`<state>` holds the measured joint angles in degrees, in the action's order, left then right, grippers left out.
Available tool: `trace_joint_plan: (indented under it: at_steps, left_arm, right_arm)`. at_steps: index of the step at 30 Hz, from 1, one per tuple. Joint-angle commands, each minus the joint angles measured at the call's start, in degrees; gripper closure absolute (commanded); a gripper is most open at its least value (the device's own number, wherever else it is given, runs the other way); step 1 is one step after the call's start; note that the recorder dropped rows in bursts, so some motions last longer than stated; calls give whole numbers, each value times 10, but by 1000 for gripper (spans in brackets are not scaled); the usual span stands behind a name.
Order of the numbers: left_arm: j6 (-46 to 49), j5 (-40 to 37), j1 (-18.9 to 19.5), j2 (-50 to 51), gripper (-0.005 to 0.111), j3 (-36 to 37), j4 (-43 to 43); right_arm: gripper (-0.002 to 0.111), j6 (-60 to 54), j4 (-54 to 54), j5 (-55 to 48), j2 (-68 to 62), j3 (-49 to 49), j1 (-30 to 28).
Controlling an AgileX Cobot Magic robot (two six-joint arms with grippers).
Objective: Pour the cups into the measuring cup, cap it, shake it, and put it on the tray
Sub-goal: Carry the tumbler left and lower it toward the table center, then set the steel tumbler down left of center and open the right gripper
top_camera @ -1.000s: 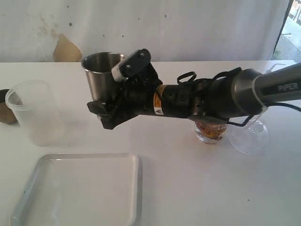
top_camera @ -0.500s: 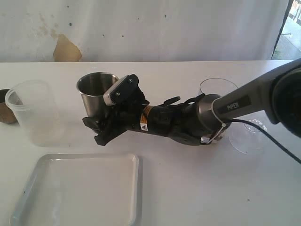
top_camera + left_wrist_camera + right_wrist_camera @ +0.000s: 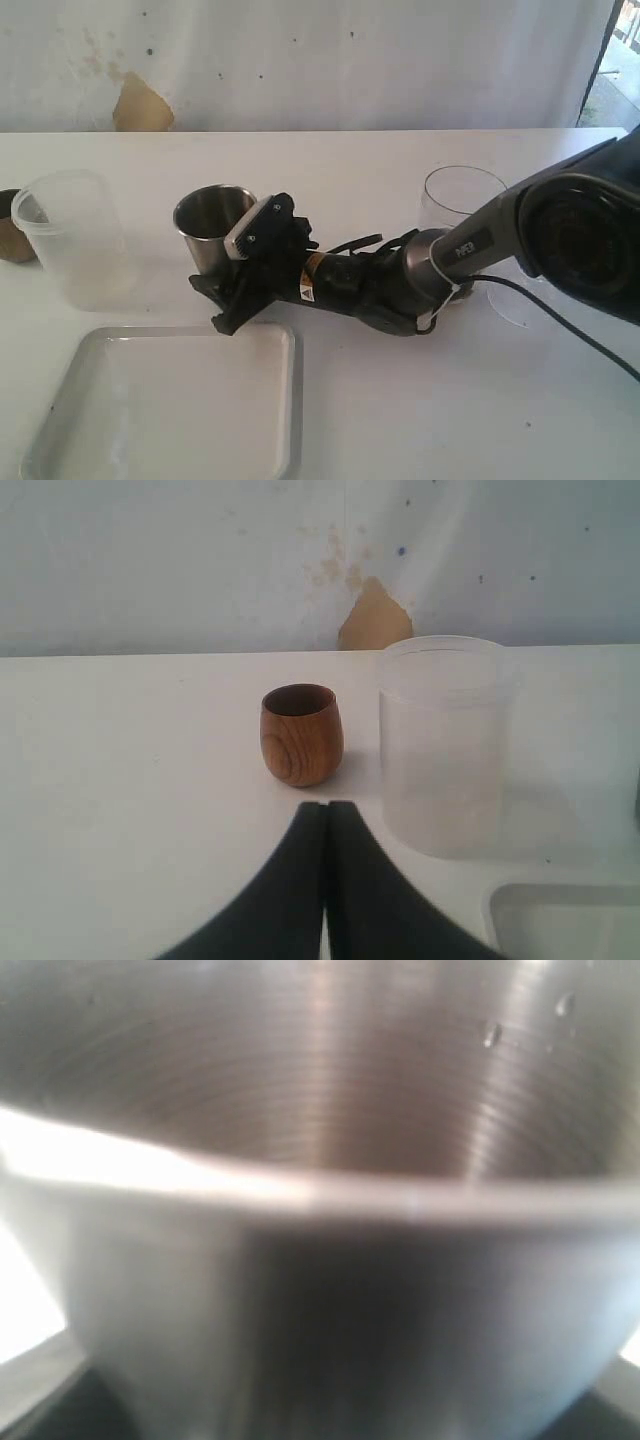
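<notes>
The steel tumbler (image 3: 212, 222) stands upright, its long axis running straight up and down, open mouth facing up and the narrower base downward. The right end effector (image 3: 213, 300) is clamped on its lower part, one dark finger on either side, and the arm comes in from the tumbler's 3 to 4 o'clock in the exterior view. The fingers hide the base, so whether it touches the table (image 3: 400, 400) cannot be told. The right wrist view is filled by the blurred steel wall and rim, with a few droplets inside.

The tray (image 3: 170, 400) lies flat at 6 o'clock of the tumbler, its far rim just beside the lower finger. The frosted plastic cup (image 3: 70, 240) stands upright at the tumbler's 9 o'clock, apart from it, and the wooden cup (image 3: 10, 240) sits beyond that at the picture's edge. The measuring cup (image 3: 455, 200) stands upright at the tumbler's 3 o'clock, its lower half behind the arm.

The left end effector (image 3: 325, 805) has its fingers pressed together on nothing, aimed at the gap between the upright wooden cup and the frosted cup
</notes>
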<state>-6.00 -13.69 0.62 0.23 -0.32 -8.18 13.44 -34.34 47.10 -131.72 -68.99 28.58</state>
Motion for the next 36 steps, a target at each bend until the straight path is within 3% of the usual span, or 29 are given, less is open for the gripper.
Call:
trace_joint_plan:
  at_steps: [1,19,30,33,36]
  left_arm:
    - [-1,1,3,-2,107,3,-2]
    - [-1,1,3,-2,107,3,-2]
    - [-1,1,3,-2,107,3,-2]
    - [-1,1,3,-2,107,3,-2]
    - [-1,1,3,-2,107,3,-2]
  right_arm:
    - [108,-7,13,48,2,-5,1]
    - [108,4,15,-5,-2,-5,1]
    - [108,3,15,48,-48,-18,1]
    - [103,3,15,55,-48,-18,1]
    - [90,3,15,57,-48,-18,1]
